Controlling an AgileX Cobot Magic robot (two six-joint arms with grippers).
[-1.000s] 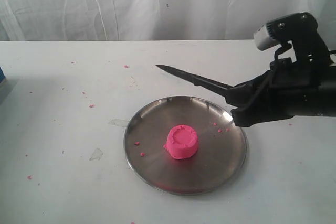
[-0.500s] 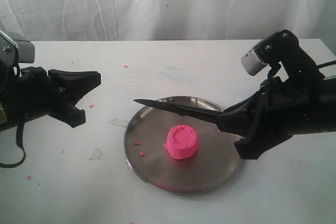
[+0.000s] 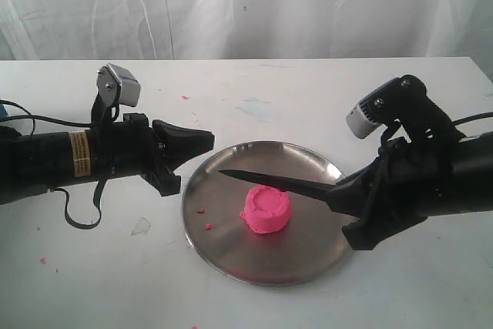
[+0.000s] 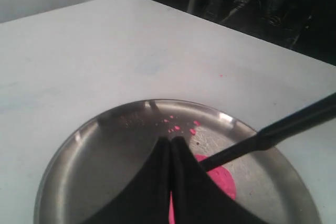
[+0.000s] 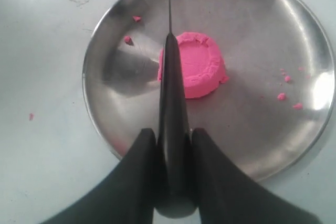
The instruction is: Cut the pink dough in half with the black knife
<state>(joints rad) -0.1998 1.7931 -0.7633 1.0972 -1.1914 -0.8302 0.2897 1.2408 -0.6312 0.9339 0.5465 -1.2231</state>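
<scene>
Over on the white table (image 3: 77,267), exterior view: the pink dough (image 3: 266,209) is sitting as one whole puck near the middle of the steel plate (image 3: 300,250). The right gripper (image 3: 339,194) is clamping the black knife (image 3: 277,184) by its handle, and the blade is reaching across the puck's top; contact, I cannot tell. The left gripper (image 3: 204,142) is hanging at the plate's rim.

Left wrist view: its jaws are pressing together, empty, and pointing toward the dough (image 4: 223,179).

Right wrist view: the blade (image 5: 170,77) is lying over the puck's edge, not its middle. That dough (image 5: 202,66) is looking soft, light and sticky, likely squashing or skating on slick steel, so steadying its side looks wise.
</scene>
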